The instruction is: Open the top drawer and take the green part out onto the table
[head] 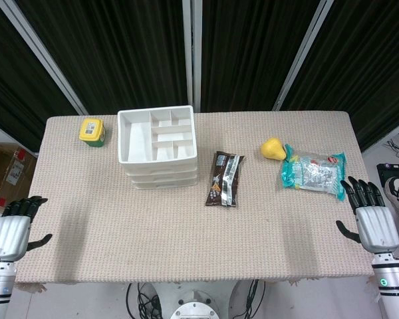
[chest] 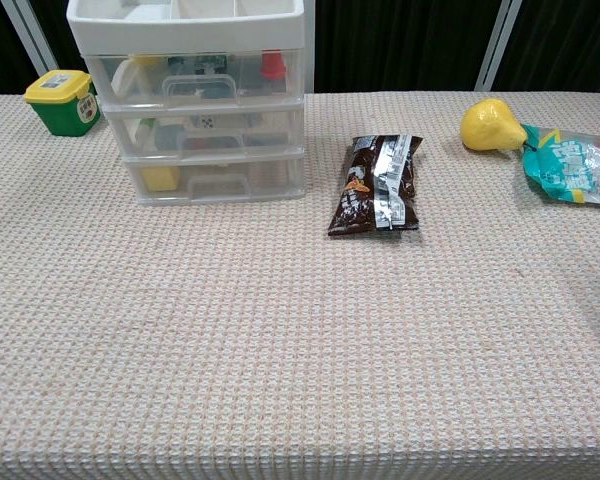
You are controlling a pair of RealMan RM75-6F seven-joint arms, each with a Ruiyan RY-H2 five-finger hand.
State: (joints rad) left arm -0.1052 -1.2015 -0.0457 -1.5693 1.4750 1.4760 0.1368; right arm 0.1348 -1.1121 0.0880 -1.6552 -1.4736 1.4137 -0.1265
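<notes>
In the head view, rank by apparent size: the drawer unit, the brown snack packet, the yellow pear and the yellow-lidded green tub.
Largest to smallest as they look from the head view:
1. drawer unit
2. brown snack packet
3. yellow-lidded green tub and yellow pear: they look alike in size, so I would not rank them.

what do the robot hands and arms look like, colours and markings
Both the left robot hand and right robot hand have ribbed silver-white backs with black fingers and thumbs. The forearms are silver-white cylinders; the right wrist carries a small green ring light. The chest view shows neither.
</notes>
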